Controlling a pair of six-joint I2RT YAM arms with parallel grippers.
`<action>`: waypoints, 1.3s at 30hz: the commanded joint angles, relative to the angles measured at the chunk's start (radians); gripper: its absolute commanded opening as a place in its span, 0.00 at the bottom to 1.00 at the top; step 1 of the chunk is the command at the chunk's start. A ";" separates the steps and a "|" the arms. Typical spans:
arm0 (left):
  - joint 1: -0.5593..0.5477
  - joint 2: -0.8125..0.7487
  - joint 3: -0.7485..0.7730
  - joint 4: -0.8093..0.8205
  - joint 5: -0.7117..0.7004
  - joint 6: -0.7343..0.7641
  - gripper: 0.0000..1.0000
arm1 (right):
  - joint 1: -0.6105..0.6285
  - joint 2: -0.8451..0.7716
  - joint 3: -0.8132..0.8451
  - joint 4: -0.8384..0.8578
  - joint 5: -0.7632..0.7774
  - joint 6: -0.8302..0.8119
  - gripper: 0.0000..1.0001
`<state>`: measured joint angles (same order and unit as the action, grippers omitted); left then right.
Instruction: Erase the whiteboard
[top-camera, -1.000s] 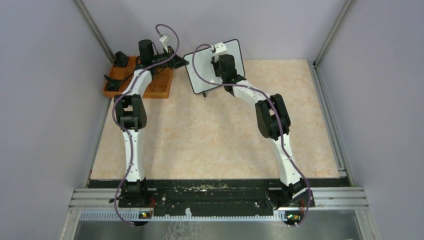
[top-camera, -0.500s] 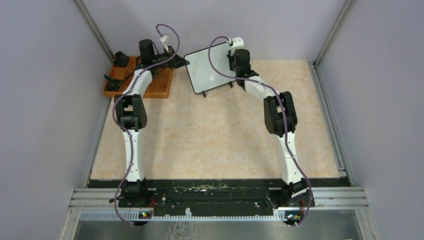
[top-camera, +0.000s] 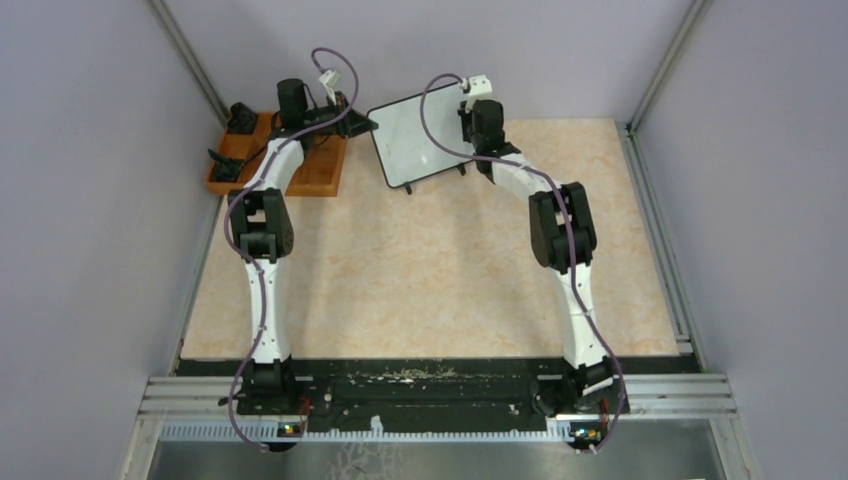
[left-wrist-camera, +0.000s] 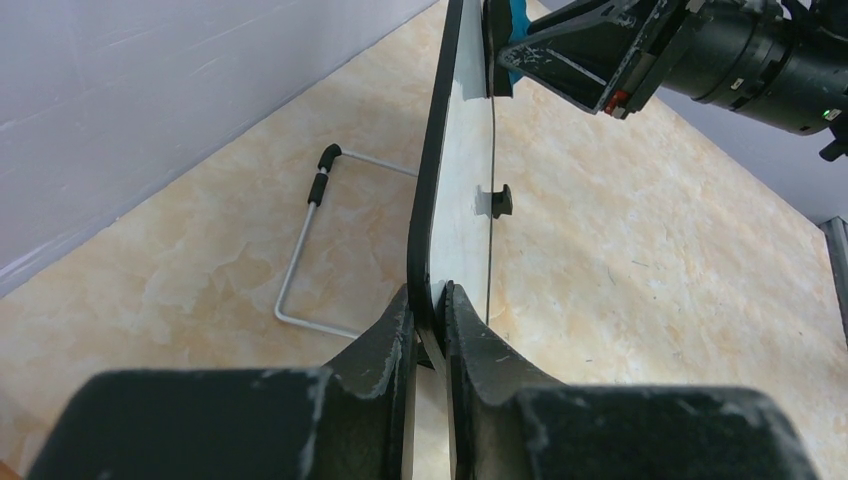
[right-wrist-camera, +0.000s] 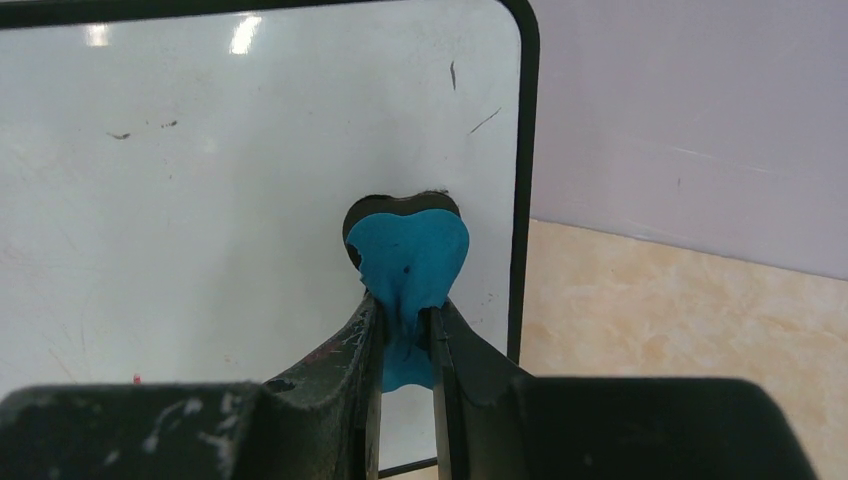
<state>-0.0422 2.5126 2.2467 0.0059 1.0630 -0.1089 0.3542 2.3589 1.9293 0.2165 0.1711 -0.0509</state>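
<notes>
Standing at the upper middle of the overhead view, close to the back wall, the whiteboard (top-camera: 420, 140) leans on the beige marbled table (top-camera: 430, 270), just right of an orange tray (top-camera: 322, 172) in the upper left. The left claw (left-wrist-camera: 428, 300) is clamped on the board's thin black frame, one finger on each face, at the bottom centre of its own camera's view; the board runs edge-on up the frame from there. A bent wire stand (left-wrist-camera: 300, 262) with black tips lies on the table behind the board, left of centre. The right claw (right-wrist-camera: 400, 312) is closed on a blue eraser (right-wrist-camera: 408, 250), pinched between its fingers and held against the white face close to the board's right-hand frame. The face looks nearly clean: a few dark specks and short scratches show near the top, and a tiny red dot (right-wrist-camera: 135, 378) low on the left.
</notes>
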 joint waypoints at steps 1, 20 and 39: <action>0.000 -0.008 0.006 -0.054 -0.017 0.044 0.00 | 0.037 -0.060 -0.058 0.073 -0.036 0.011 0.00; -0.011 -0.005 -0.004 -0.064 -0.015 0.051 0.00 | 0.214 -0.077 -0.133 0.123 -0.063 0.029 0.00; -0.018 -0.021 -0.025 -0.073 -0.018 0.065 0.00 | 0.308 -0.023 -0.008 0.066 -0.037 -0.009 0.00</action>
<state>-0.0406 2.5099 2.2463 -0.0086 1.0630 -0.1085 0.6735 2.3394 1.8297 0.2607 0.1116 -0.0437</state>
